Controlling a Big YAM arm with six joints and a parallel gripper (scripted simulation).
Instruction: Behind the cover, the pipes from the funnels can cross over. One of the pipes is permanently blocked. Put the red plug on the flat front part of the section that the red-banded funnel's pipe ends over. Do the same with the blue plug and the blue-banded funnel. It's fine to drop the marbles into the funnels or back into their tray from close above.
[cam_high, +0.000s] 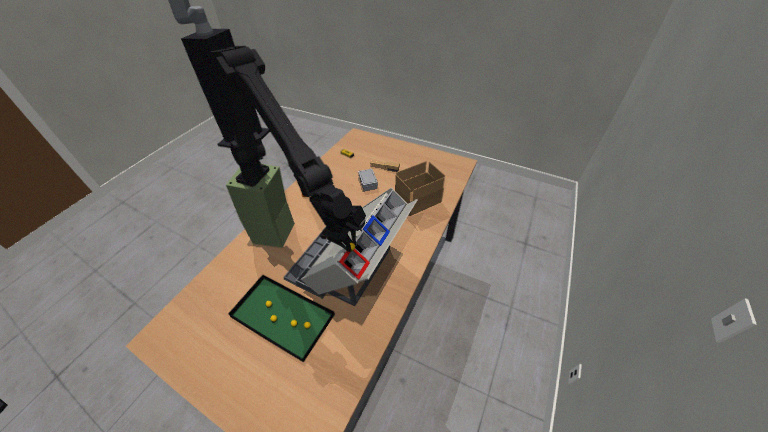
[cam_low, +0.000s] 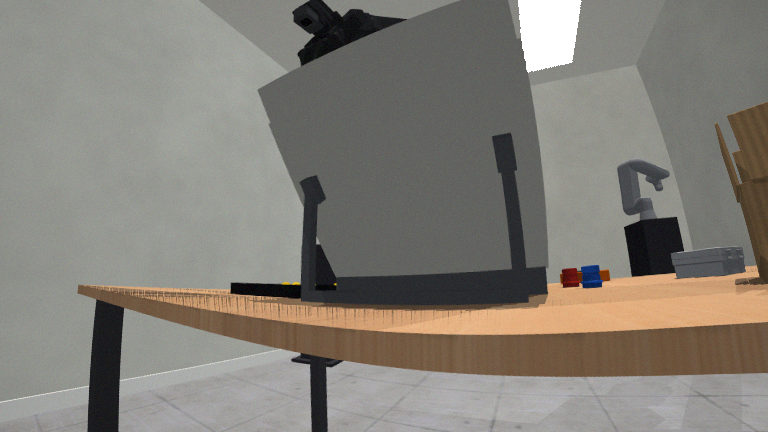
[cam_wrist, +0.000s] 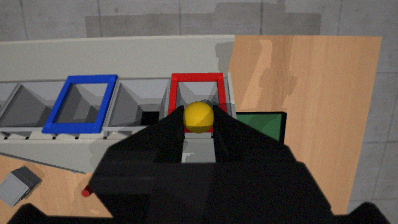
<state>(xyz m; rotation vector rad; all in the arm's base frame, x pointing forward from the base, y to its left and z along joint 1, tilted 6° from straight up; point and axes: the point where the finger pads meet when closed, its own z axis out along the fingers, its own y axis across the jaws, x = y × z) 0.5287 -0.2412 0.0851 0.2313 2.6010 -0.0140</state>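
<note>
My gripper (cam_wrist: 198, 111) is shut on a yellow marble (cam_wrist: 198, 116) and holds it close above the red-banded funnel (cam_wrist: 198, 100), at its near rim. In the top view the gripper (cam_high: 350, 244) and its marble (cam_high: 352, 246) sit just above the red-banded funnel (cam_high: 354, 263). The blue-banded funnel (cam_wrist: 81, 103) is two places to the left in the wrist view; it also shows in the overhead view (cam_high: 376, 229). The red plug (cam_low: 570, 277) and blue plug (cam_low: 591, 276) stand on the table behind the grey cover (cam_low: 408, 155). The pipes are hidden.
A green tray (cam_high: 281, 316) with several yellow marbles lies at the near end of the table. A cardboard box (cam_high: 419, 185), a small grey case (cam_high: 367, 179), a yellow block (cam_high: 346, 153) and a thin bar (cam_high: 384, 165) lie at the far end. A green pedestal (cam_high: 260, 206) carries the arm.
</note>
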